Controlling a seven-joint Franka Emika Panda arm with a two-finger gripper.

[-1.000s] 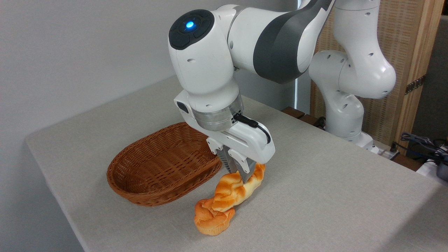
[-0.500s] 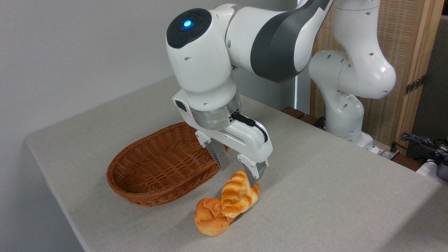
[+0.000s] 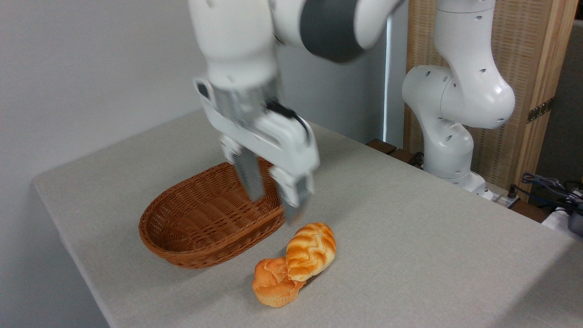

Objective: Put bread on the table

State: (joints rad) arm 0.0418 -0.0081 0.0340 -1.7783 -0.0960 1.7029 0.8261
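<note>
Lying on table: the bread (image 3: 311, 251), clear of the gripper and outside the basket.
Landmark: the brown wicker basket (image 3: 210, 217), from which every place below is told.
Table (image 3: 423, 237): light grey-beige cloth top, carrying the basket, the bread and the bun.
Basket: oval, sitting toward the left part of the table, its inside bare where it shows; its far right rim is hidden behind the gripper fingers.
Bun (image 3: 274, 284): small, orange, flower-shaped, on the cloth just off the basket's near right end.
Bread: braided golden-orange loaf with pale creases, on the cloth to the right of the basket, near its right rim but apart from it; its lower end rests against and partly on the bun.
Gripper (image 3: 273, 198): blurred, raised over the basket's right rim, above the bread and to its left, touching neither loaf nor bun.
Claw state: released, the two fingers spread with clear space between them and nothing in them.
Arm: white and grey, reaching in from the upper right of the basket; its base stands far right of the basket at the table's back edge.
</note>
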